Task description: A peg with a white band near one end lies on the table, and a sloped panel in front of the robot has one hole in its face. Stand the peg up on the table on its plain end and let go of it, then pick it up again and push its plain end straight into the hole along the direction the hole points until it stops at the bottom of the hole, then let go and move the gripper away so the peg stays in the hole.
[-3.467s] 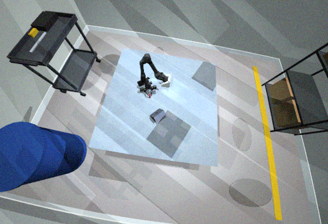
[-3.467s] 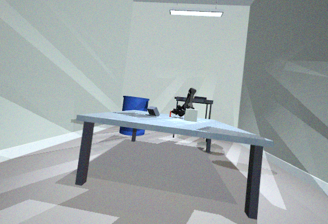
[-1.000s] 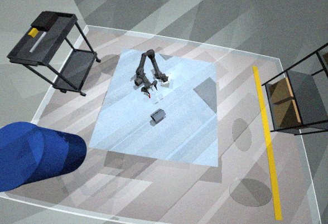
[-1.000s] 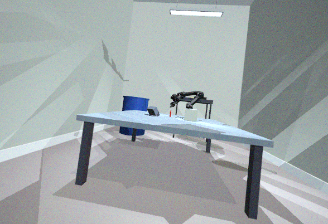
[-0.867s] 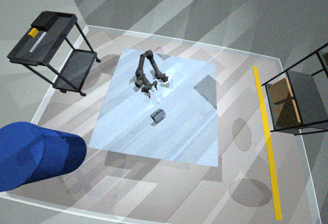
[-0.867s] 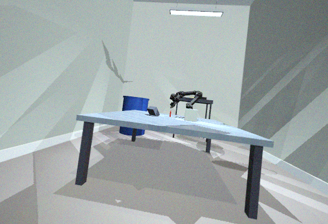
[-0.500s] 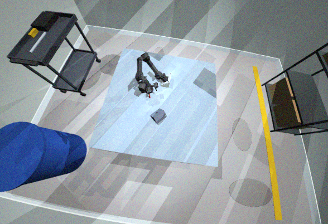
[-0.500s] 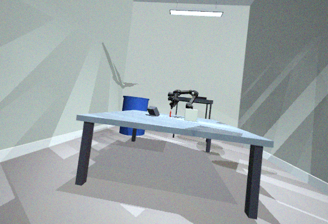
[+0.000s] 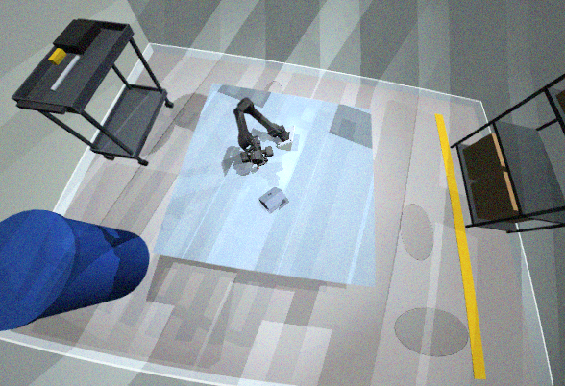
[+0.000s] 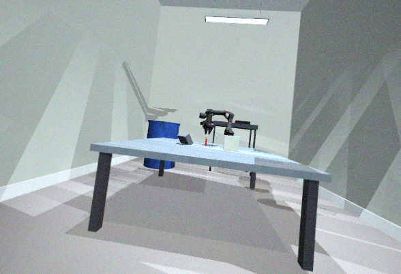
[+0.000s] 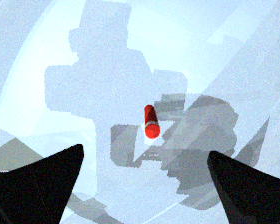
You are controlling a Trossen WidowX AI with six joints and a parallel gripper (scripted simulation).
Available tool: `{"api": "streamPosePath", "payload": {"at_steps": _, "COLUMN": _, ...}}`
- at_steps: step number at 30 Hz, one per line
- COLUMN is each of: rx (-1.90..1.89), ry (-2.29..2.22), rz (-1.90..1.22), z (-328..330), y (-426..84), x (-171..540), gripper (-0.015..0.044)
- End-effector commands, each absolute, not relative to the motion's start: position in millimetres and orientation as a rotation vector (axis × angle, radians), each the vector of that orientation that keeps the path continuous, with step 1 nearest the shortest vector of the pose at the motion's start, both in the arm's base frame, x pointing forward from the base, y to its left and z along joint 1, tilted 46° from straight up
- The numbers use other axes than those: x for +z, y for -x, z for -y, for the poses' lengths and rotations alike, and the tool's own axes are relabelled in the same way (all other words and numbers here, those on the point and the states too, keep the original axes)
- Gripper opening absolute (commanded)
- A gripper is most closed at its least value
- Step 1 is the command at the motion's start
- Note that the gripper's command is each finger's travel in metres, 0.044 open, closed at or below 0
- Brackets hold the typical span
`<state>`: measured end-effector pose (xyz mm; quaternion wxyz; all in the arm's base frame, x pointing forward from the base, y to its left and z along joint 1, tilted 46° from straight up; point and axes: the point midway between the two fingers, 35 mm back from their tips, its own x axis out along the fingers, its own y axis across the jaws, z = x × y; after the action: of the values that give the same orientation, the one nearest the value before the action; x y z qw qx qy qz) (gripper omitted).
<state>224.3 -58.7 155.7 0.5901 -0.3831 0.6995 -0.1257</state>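
The red peg (image 9: 257, 167) (image 10: 206, 142) (image 11: 150, 117) stands upright on the table (image 9: 307, 235) (image 10: 140, 146). Its end with the pale band is up, as the wrist view shows. My gripper (image 10: 208, 133) (image 11: 148, 155) is open and empty, pointing down. It hangs above the peg, with clear height between fingertips and peg top. In the wrist view the peg appears between the two fingers sideways, but farther up the picture than the tips. The grey sloped panel (image 9: 273, 200) (image 10: 185, 139) stands apart from the peg. It is out of the wrist view.
The pale block (image 10: 232, 143) under the arm's base stands on the table, on the peg's other side from the panel. A blue barrel (image 9: 38, 269) (image 10: 163, 133), a dark cart (image 9: 101, 64) and a shelf rack (image 9: 490, 178) stand off the table. The arm's shadow surrounds the peg.
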Motion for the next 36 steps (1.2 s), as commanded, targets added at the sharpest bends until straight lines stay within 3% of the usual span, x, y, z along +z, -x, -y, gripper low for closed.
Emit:
{"api": "streamPosePath", "payload": {"at_steps": 1, "rx": -0.327, "ry": 0.932, "rz": -1.632, "z": 59.1, "y": -227.8, "x": 158.1, "gripper": 0.044}}
{"api": "streamPosePath", "payload": {"at_steps": 36, "rx": -0.832, "ry": 0.394, "rz": -1.364, "z": 62.2, "y": -227.8, "x": 155.1, "gripper": 0.044}}
